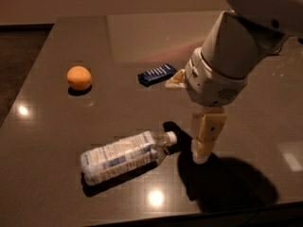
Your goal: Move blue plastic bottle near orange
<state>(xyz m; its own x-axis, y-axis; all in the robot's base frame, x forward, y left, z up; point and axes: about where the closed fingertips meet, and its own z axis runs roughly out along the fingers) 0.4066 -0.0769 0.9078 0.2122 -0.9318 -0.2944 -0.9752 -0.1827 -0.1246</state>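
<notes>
The blue plastic bottle (124, 157) lies on its side on the dark table near the front edge, with its white cap pointing right. The orange (78, 77) sits at the left of the table, well apart from the bottle. My gripper (202, 153) hangs from the big white arm and points down, just to the right of the bottle's cap, some way above the table top. It holds nothing that I can see.
A small dark blue snack packet (156, 74) lies in the middle of the dark table (142, 37), behind the bottle. The table's front edge runs just below the bottle, and its left edge lies beyond the orange.
</notes>
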